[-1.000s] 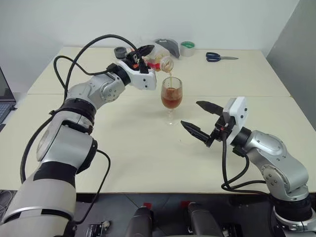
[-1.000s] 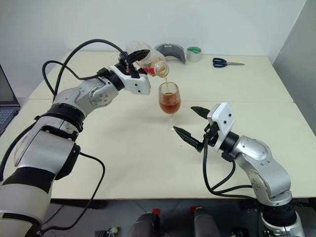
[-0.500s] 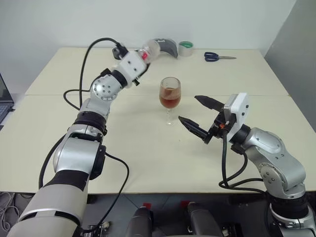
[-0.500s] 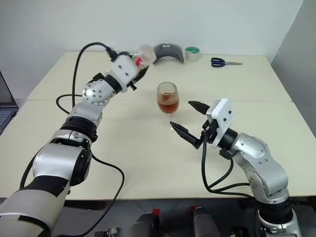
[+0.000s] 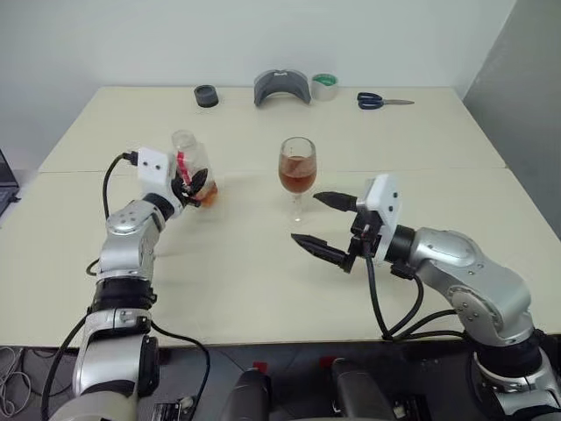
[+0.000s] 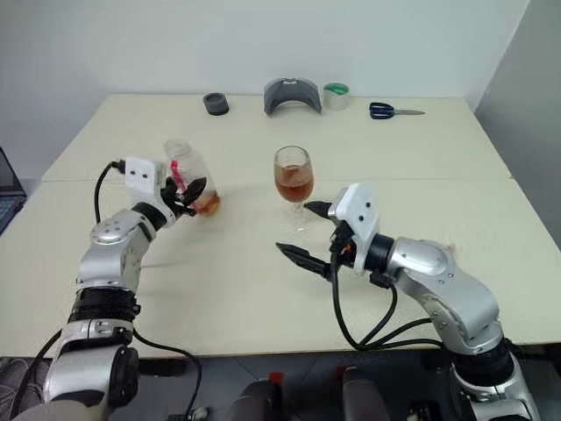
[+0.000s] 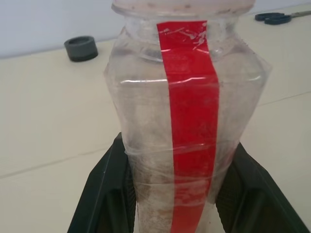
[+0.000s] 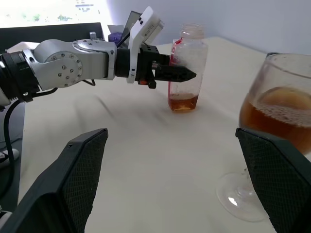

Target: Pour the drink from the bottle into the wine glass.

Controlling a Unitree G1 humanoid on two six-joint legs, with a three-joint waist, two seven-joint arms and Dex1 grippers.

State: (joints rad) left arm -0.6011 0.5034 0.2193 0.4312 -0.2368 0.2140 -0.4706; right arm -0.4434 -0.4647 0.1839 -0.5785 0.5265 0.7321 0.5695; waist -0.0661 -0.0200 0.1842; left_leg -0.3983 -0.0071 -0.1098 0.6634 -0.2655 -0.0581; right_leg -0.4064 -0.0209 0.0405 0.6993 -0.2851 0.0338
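Upright bottle [image 5: 191,168] pinched in the left end effector [image 5: 195,188], well to the left of the wine glass [image 5: 296,174] on the cream table [image 5: 263,272]; middle of the bottle partly hidden behind the black fingers [image 7: 104,194], mouth cut off at the edge of the left wrist view. Vertical red label strip [image 7: 190,121] plain, with no readable writing. Small remnant of reddish-brown drink [image 8: 183,102] at the bottle's base, seen in the right wrist view; whether the base touches the table hard to tell. More drink [image 5: 296,176] filling roughly half of the glass bowl, foam at its surface. Right end effector [image 5: 321,223] spread wide and empty, just in front and to the right of the glass, not touching it. Far behind the glass: a dark round cap-like piece [image 5: 206,96], a grey curved object [image 5: 281,87] hard to identify, a roll of tape [image 5: 325,86] and blue-handled scissors [image 5: 382,100]. No legible lettering anywhere.
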